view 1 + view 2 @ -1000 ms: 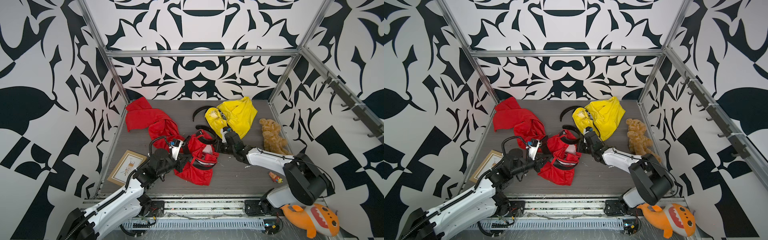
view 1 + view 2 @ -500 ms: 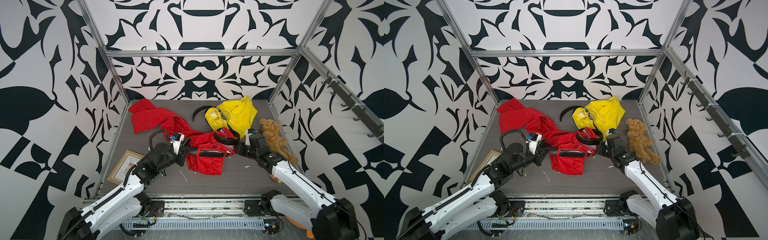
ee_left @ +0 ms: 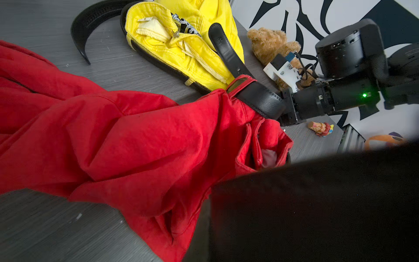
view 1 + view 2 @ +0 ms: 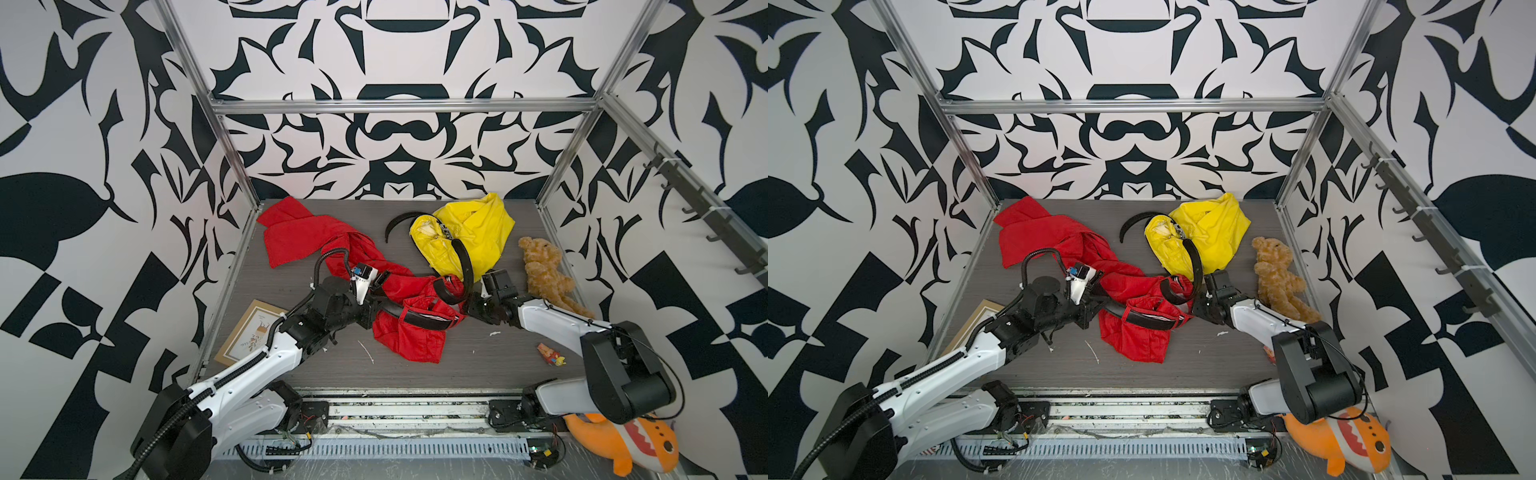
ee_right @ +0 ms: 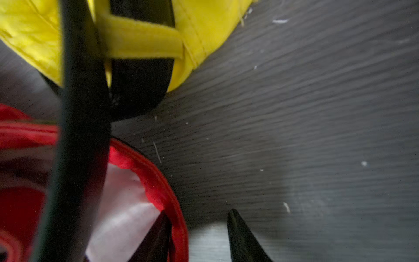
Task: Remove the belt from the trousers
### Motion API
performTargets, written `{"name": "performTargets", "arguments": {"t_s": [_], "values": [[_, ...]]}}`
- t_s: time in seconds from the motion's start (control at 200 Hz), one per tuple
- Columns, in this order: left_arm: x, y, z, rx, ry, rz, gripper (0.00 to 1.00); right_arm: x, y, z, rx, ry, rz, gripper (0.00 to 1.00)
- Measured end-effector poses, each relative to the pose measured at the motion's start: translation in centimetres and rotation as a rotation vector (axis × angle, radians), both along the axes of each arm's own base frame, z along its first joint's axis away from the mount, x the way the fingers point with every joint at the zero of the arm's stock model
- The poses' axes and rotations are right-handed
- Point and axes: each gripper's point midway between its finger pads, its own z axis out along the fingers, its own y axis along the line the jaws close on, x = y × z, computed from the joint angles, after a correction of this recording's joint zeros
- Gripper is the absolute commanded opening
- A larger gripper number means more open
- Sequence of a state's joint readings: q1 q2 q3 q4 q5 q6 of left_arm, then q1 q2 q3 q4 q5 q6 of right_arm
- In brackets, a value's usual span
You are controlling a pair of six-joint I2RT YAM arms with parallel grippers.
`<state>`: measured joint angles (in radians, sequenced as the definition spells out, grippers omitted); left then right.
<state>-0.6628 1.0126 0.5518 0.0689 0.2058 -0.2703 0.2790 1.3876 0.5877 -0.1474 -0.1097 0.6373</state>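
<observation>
Nearest, the left gripper is pressing its jaws together at the waistband of the red trousers, mid-table; whether it is pinching cloth or the black belt, I cannot tell. The belt is sitting in the loops, its free end lying farther back over the yellow trousers. The right gripper is holding its jaws apart, the red waistband rim between them. Beyond, a teddy bear is lying.

Bright, even light, soft shadows; the right wrist view is blurred, perhaps from closeness.
</observation>
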Motion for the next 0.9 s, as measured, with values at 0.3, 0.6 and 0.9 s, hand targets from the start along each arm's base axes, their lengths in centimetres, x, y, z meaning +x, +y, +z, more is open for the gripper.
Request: {"name": "performTargets", "arguments": {"t_s": [0.3, 0.6, 0.9], "values": [[1.1, 2.1, 8.0, -0.003, -0.162, 0.023, 0.00, 2.3, -1.1, 5.2, -0.100, -0.131, -0.003, 0.31], [2.5, 6.8, 10.1, 0.003, -0.195, 0.114, 0.00, 2.3, -5.2, 7.7, -0.151, -0.182, -0.108, 0.33], [3.6, 9.8, 10.3, 0.021, -0.183, 0.198, 0.00, 0.9, -9.7, 8.4, -0.177, -0.165, -0.225, 0.32]]}}
